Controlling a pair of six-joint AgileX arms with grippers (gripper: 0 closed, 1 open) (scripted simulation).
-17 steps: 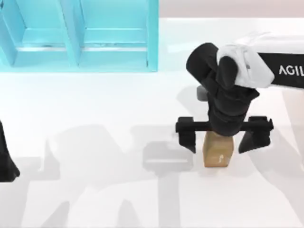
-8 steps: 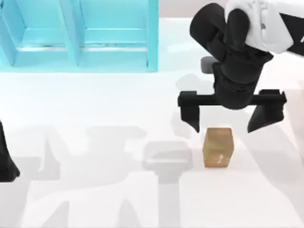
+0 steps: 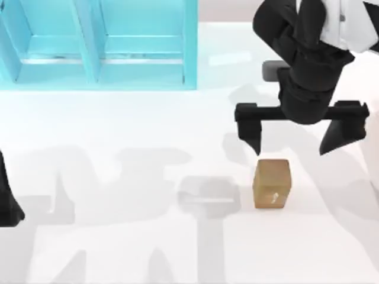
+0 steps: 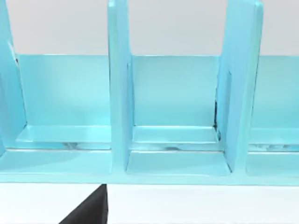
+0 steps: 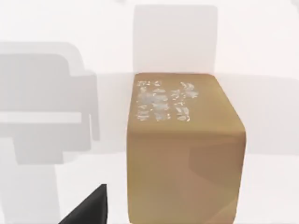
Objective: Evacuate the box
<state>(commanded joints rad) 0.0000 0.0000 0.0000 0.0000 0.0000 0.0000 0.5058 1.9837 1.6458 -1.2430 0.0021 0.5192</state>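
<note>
No text could be read anywhere; the brown box (image 5: 184, 149) carried pale, smudged markings on its upper face, too blurred to make out as letters or numbers.

The turquoise compartment box (image 3: 98, 44) runs off the top view's edge at 11 o'clock, the left arm (image 3: 7, 198) is a dark sliver cut by the 9 o'clock edge, and the brown block's (image 5: 184, 149) pale markings are too blurred to read.

Bright even light, soft grey shadows on table (image 3: 118, 130).
</note>
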